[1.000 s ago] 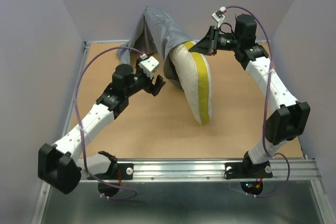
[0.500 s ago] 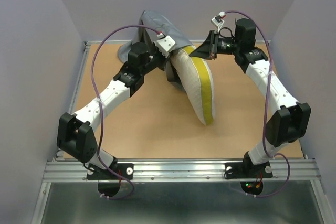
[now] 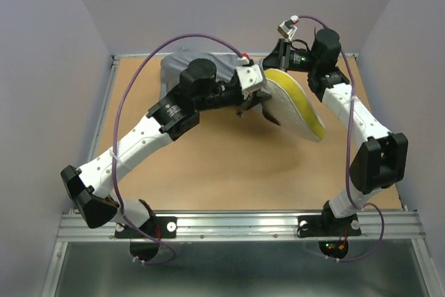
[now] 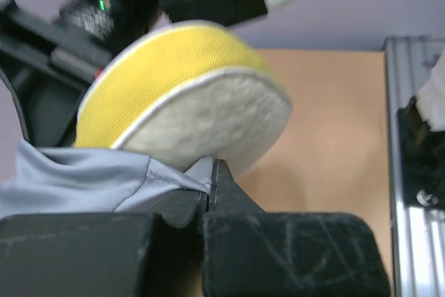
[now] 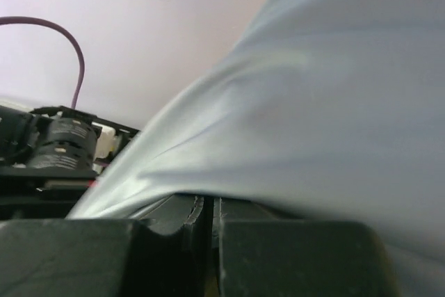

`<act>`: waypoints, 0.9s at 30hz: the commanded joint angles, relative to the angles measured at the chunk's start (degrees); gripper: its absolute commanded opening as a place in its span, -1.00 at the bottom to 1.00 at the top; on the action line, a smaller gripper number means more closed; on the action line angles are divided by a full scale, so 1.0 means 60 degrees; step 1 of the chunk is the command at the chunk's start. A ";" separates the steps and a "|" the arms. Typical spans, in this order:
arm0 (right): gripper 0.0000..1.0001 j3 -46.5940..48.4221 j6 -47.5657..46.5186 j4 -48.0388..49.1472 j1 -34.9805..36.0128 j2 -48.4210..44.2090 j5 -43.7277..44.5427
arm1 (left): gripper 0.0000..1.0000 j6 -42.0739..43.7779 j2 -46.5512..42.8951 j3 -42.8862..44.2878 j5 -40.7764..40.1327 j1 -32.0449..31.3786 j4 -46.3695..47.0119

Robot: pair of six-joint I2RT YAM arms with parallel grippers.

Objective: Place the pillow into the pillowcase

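Note:
The pillow, white and quilted with a yellow band, lies tilted at the back centre, its near end pointing right. Part of its far end sits inside the grey pillowcase, which is bunched behind my left arm. My left gripper is at the pillow's left side. In the left wrist view it is shut on the pillowcase hem just under the pillow. My right gripper holds the far side of the opening. In the right wrist view it is shut under the draped pillowcase cloth.
The brown tabletop has a metal rail along its near edge and grey walls on three sides. My left arm stretches diagonally across the left half. Purple cables arc above both arms.
My left arm swung right to the pillow's left side and shut on the pillowcase edge. The pillow tipped lower toward the right, and the raised pillowcase sank down.

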 commanded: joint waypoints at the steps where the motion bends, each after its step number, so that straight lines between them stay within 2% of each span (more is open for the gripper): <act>1: -0.99 -0.1134 0.2534 0.3491 0.0094 -0.0321 0.0362 | -1.00 -0.1331 0.0132 0.1481 0.1398 0.0397 0.0517; 3: -0.99 -0.2140 0.2301 0.3433 0.0036 -0.0424 0.0522 | -1.00 -0.2120 0.0863 0.2269 0.1590 0.1173 0.0387; 7: -0.99 -0.3710 0.2169 0.3330 -0.0300 -0.0176 0.0859 | -1.00 -0.2286 0.2241 0.3751 0.1650 0.1807 -0.0068; 12: -0.99 -0.3745 0.1335 0.2744 -0.0535 0.0819 0.1006 | -1.00 -0.2608 0.4218 0.6457 0.2351 0.1838 -0.0624; 15: -0.99 -0.3133 0.1230 0.2582 -0.0521 0.1040 0.1036 | -1.00 -0.2259 0.4746 0.7151 0.2747 0.1299 -0.1136; 19: -0.99 -0.2398 0.1961 0.3137 -0.0477 0.1143 0.1065 | -1.00 -0.1905 0.4412 0.7021 0.3099 0.0549 -0.0964; 21: -0.99 -0.2193 0.3057 0.4044 -0.0331 0.1216 0.1167 | -1.00 -0.2573 0.4206 0.7166 0.3085 0.0373 -0.0366; 22: -0.99 -0.2192 0.4077 0.4555 -0.0272 0.1274 0.1197 | -1.00 -0.2825 0.4220 0.7298 0.3085 0.0358 -0.0217; 24: -0.99 -0.2191 0.4816 0.5507 -0.0097 0.1522 0.1270 | -1.00 -0.3235 0.4468 0.7968 0.3012 0.0358 -0.0244; 27: -0.99 -0.2571 0.4879 0.5586 -0.0169 0.1758 0.1140 | -1.00 -0.3209 0.4733 0.8164 0.2530 0.0343 -0.0581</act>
